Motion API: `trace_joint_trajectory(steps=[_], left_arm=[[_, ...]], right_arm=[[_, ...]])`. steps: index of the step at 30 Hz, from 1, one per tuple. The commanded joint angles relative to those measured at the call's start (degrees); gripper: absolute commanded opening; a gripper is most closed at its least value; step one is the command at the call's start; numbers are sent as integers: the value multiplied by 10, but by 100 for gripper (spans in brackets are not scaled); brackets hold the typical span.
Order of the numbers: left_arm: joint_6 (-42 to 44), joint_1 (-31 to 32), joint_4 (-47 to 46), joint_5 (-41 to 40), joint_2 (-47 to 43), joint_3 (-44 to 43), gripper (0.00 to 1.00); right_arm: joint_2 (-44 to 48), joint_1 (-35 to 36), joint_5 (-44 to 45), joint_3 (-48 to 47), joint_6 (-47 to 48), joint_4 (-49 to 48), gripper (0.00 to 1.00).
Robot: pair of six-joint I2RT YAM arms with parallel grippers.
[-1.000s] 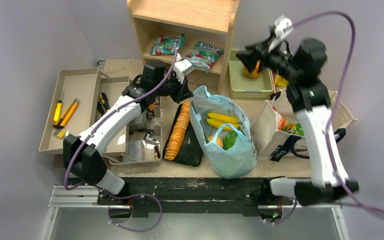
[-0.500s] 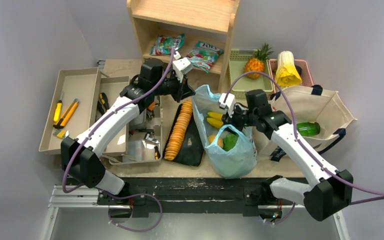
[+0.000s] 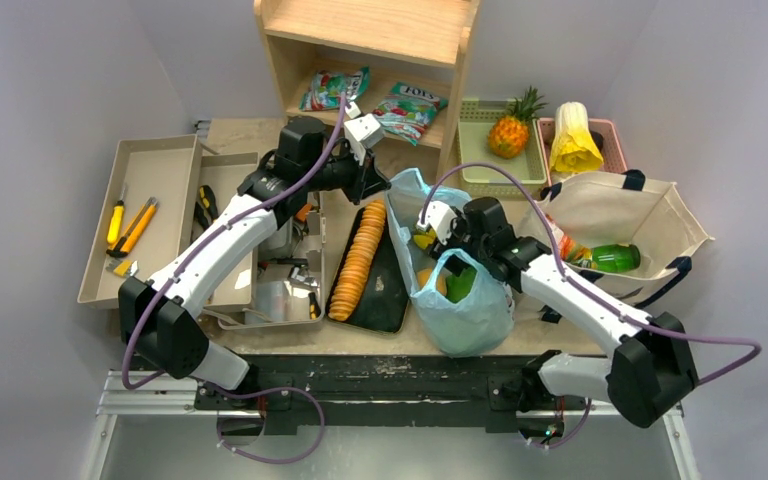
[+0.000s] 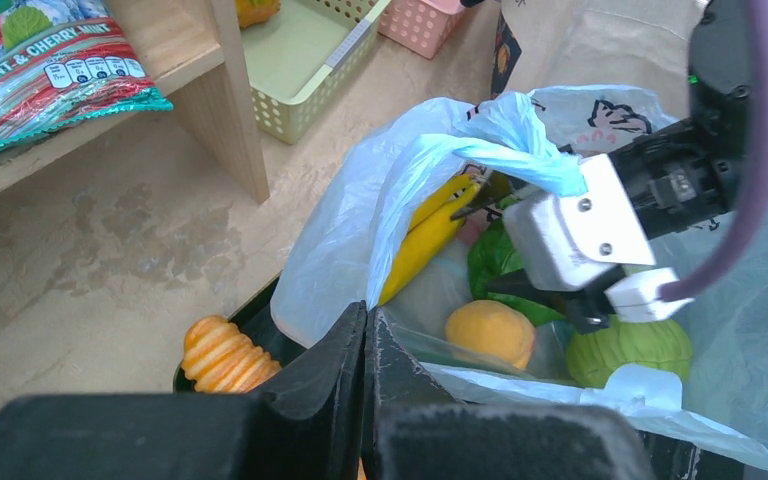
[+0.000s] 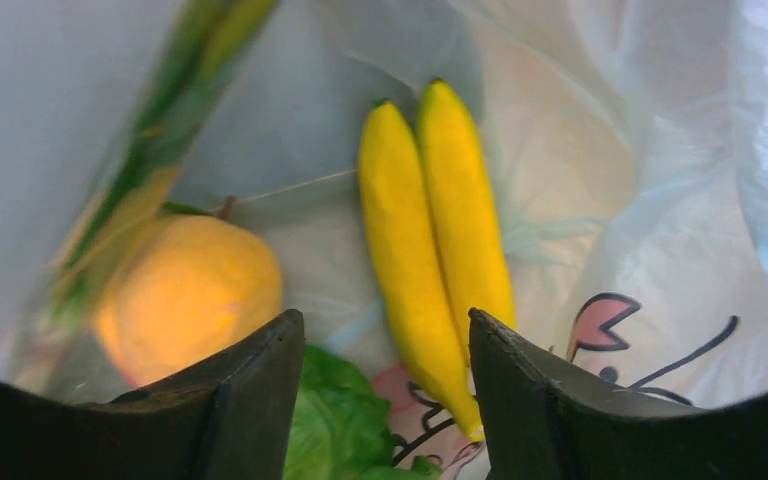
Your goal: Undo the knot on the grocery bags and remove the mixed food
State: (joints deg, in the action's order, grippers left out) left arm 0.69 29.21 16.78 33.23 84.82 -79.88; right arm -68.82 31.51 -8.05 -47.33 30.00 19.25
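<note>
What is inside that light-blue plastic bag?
Inside the light-blue bag lie two long yellow produce pieces, an orange fruit and leafy green cabbage. Anything beneath them, or behind the bag's folds, is covered.

- The top external view looks down from above and behind the arm bases, far enough back to take in the whole table (image 3: 235, 133).
- The left wrist view looks past the left gripper (image 4: 364, 315), close to the mouth of the light-blue bag (image 4: 340, 230).
- The right wrist view looks out between the fingers of the right gripper (image 5: 382, 330), very near the yellow produce (image 5: 430, 230) inside the bag.
- All three views share that bag.
</note>
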Motion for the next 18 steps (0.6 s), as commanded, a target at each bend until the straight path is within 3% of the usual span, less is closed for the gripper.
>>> trace_joint_trajectory(steps=[1, 12, 18], left_arm=[[2, 2, -29, 5, -14, -5, 0], [24, 6, -21, 8, -8, -18, 0], [34, 7, -10, 13, -7, -20, 0]], right_arm=[[-32, 4, 78, 4, 1, -90, 61], [-155, -1, 83, -54, 7, -105, 73], [-241, -39, 64, -106, 6, -84, 84]])
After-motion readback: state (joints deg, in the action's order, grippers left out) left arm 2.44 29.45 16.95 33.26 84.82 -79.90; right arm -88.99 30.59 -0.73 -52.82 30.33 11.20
